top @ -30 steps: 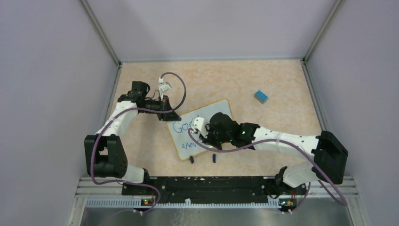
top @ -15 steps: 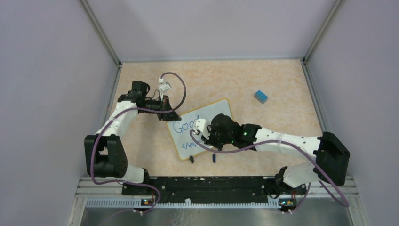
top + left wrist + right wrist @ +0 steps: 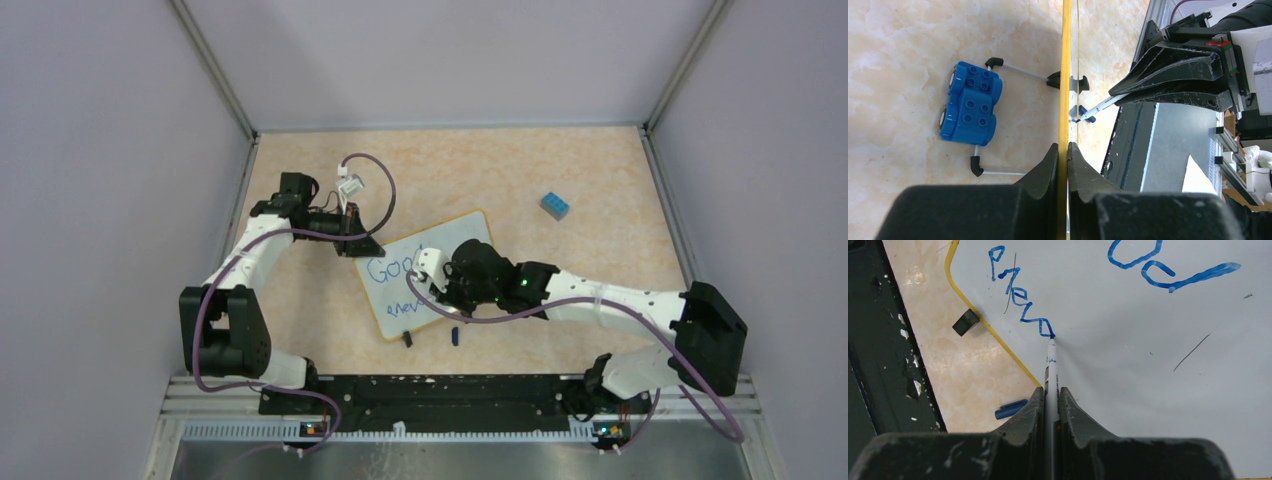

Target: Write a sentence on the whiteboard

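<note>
The whiteboard (image 3: 470,232), white with a thin yellow rim, lies tilted at the middle of the table. My left gripper (image 3: 355,243) is shut on its far-left corner; in the left wrist view the jaws (image 3: 1064,147) pinch the yellow rim (image 3: 1065,75) edge-on. The sentence (image 3: 390,270) is blue lettering in two lines, "Good" above a scrawled word (image 3: 1020,302). My right gripper (image 3: 1050,392) is shut on a white marker (image 3: 1051,365). The marker's blue tip touches the whiteboard (image 3: 1128,355) at the end of the scrawl.
A blue block (image 3: 555,206) lies at the back right, and a blue toy car base shows in the left wrist view (image 3: 970,107). The marker's blue cap (image 3: 1011,409) lies on the table by the board's near edge, beside a black clip foot (image 3: 966,322). The arms' base rail (image 3: 440,395) runs along the near edge.
My right gripper has crept slightly to the right with the marker, and the scrawled second line has grown a little. The left arm has not moved.
</note>
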